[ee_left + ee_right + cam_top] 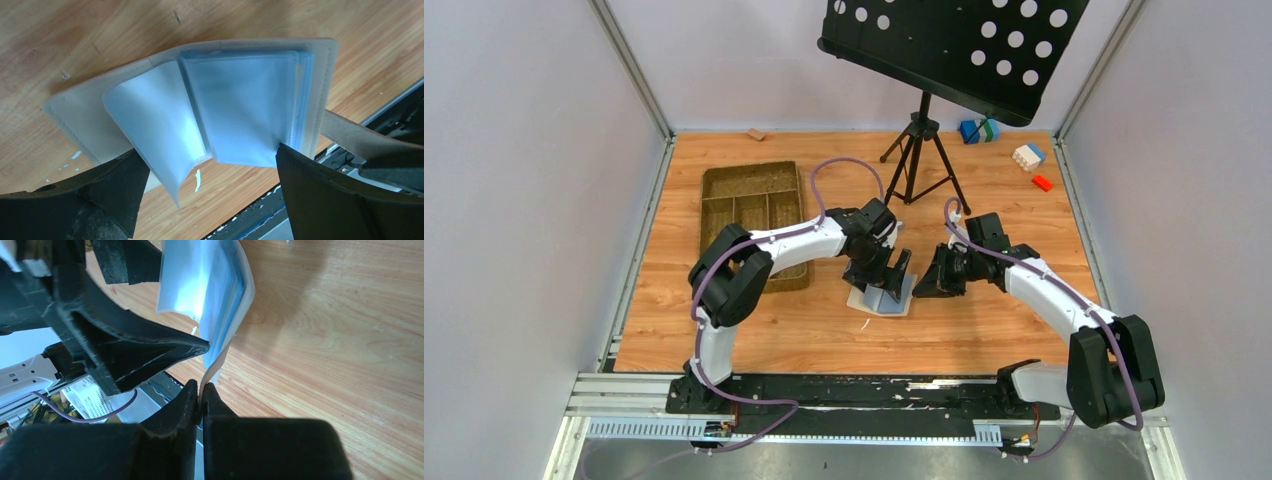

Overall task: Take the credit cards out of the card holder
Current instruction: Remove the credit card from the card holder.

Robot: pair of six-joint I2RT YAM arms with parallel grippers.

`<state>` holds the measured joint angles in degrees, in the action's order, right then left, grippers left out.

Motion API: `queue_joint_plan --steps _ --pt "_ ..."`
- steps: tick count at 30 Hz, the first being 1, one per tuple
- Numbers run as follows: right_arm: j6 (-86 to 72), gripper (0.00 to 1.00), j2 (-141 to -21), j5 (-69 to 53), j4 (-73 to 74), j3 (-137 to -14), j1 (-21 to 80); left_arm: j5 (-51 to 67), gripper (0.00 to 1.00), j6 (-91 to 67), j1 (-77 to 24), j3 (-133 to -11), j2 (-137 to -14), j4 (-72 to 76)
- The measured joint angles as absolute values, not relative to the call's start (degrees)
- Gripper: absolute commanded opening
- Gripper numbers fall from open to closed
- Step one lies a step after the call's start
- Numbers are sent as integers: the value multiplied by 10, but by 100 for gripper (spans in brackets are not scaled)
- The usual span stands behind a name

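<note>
The wooden table [1024,200] carries a woven tray [707,215] at its left, well apart from the work; I can make out nothing in its compartments. The left gripper [207,155] hangs over the card holder [250,100] with its jaws spread wide, one finger at each side of the sleeves, gripping nothing. The right gripper [200,390] is pinched tight on the holder's closure tab [212,367]. The holder lies open near the table's middle, its pale blue plastic sleeves [165,120] fanned up. No credit cards show outside it, and whether the sleeves hold any I cannot tell. The step looks like reaching in for a card. Next, the left jaws would need to close on a card's edge alone, not on the sleeve
</note>
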<state>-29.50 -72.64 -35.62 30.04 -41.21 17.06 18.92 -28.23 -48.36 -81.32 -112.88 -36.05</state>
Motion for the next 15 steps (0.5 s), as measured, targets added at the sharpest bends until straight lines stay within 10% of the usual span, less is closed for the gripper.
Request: queue_joint_plan --steps 15 --pt "-295 0 -727 -356 300 -412 175 205 100 -285 -491 -827 -1148 -358"
